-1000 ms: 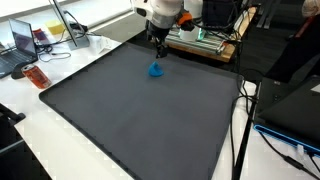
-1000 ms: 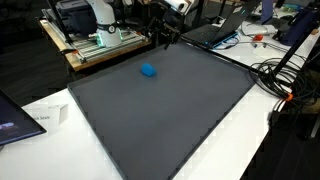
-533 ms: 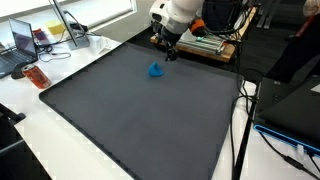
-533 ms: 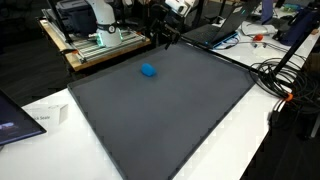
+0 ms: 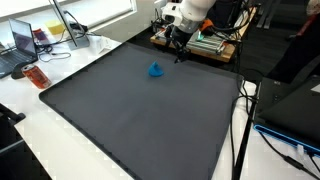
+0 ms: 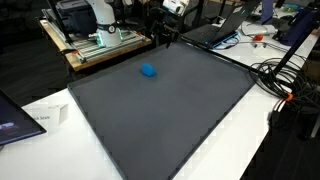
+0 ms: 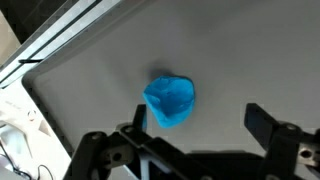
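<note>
Looking at your screens, where do you have the blue thing? (colleague)

I have the small blue lump (image 7: 170, 100) lying on the dark grey mat (image 5: 130, 125) that covers most of the worktop (image 5: 40, 135). In both exterior views it sits in the far part of the mat, not at the edge. Its surface looks crumpled. What it is made of I cannot tell.

And the jaws, how do they stand? (colleague)

They stand wide apart and they hold nothing. In the wrist view I see the two black fingers (image 7: 262, 120) at the lower edge of the picture. The lump lies on the mat beyond them, closer to the finger at the left of the picture. Nothing touches it.

Where is the arm compared to it? (colleague)

In an exterior view the white arm (image 5: 190, 12) hangs over the far edge of the mat. The jaws are above the surface, near the lump but clearly apart from it, on the side of the wooden board (image 5: 205, 45) that carries some equipment.

What else is around? (colleague)

On the white worktop beside the mat I see an open laptop (image 5: 20, 42) and a small orange-red object (image 5: 38, 77). At the opposite side, black cables (image 5: 243, 110) run along the edge of the mat.
</note>
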Robot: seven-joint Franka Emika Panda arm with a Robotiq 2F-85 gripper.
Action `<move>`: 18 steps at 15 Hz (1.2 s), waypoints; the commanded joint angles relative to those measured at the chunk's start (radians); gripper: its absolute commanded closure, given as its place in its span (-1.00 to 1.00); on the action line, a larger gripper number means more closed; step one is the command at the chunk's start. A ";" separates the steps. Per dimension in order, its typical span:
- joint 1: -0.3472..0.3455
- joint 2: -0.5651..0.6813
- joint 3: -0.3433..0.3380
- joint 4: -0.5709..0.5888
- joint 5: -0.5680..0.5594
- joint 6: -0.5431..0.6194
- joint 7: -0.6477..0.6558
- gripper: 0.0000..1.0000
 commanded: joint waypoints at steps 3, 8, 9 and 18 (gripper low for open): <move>0.000 -0.065 0.002 -0.116 -0.080 0.138 0.098 -1.00; -0.005 -0.037 0.006 -0.099 -0.070 0.138 0.095 -1.00; -0.005 -0.039 0.006 -0.102 -0.070 0.139 0.096 -1.00; -0.016 -0.022 -0.011 -0.148 -0.139 0.268 0.095 -1.00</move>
